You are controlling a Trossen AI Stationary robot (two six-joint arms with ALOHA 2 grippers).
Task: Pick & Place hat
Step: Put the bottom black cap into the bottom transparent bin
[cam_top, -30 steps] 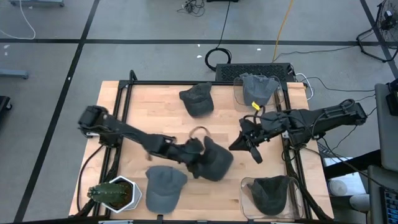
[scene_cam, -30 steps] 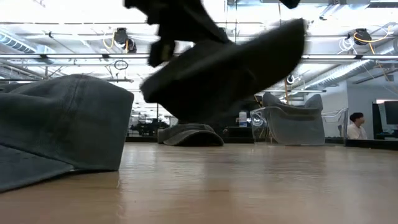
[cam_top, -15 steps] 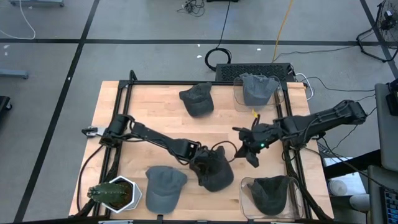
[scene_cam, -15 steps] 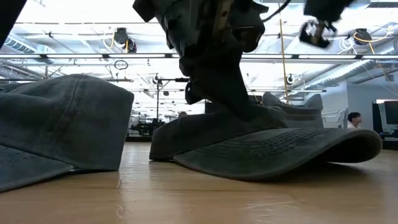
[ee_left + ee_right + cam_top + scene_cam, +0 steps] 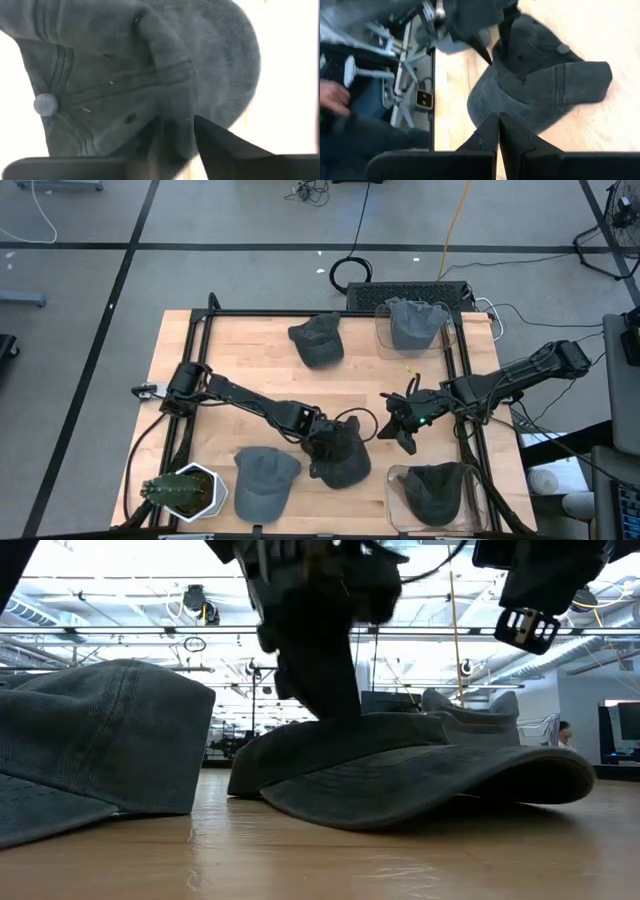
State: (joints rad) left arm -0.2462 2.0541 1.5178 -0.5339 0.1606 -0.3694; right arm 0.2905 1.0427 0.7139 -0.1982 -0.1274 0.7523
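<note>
A dark grey cap point(image 5: 350, 465) lies on the wooden table near its near edge, brim point(image 5: 450, 780) flat on the wood. My left gripper point(image 5: 328, 448) stands over its crown and is opening. My right gripper point(image 5: 397, 430) hovers shut just to the right of the cap, above the table, touching nothing; its wrist view shows the cap point(image 5: 545, 85) ahead of its fingers. In the low view the right gripper point(image 5: 525, 628) hangs clear above the brim. My left gripper is letting go of a raised fold of the cap's crown point(image 5: 172, 117) between its two fingers point(image 5: 215, 142), close to the brim. It comes from above, pointing down. The cap rests on the table under the gripper, its crown cloth puckered up at the fingers.
Other grey caps lie at the far middle point(image 5: 318, 340) and the near left point(image 5: 265, 478). Clear containers with caps stand at the far right point(image 5: 415, 323) and near right point(image 5: 437, 492). A potted plant point(image 5: 180, 490) sits at the near left corner. A black frame point(image 5: 200, 380) borders the table.
My left gripper has carried the cap down from a tilted hold in the air and toward the near edge; the cap now lies flat on the table with its brim down. My right gripper has come down and shifted slightly toward the near edge beside the cap.
</note>
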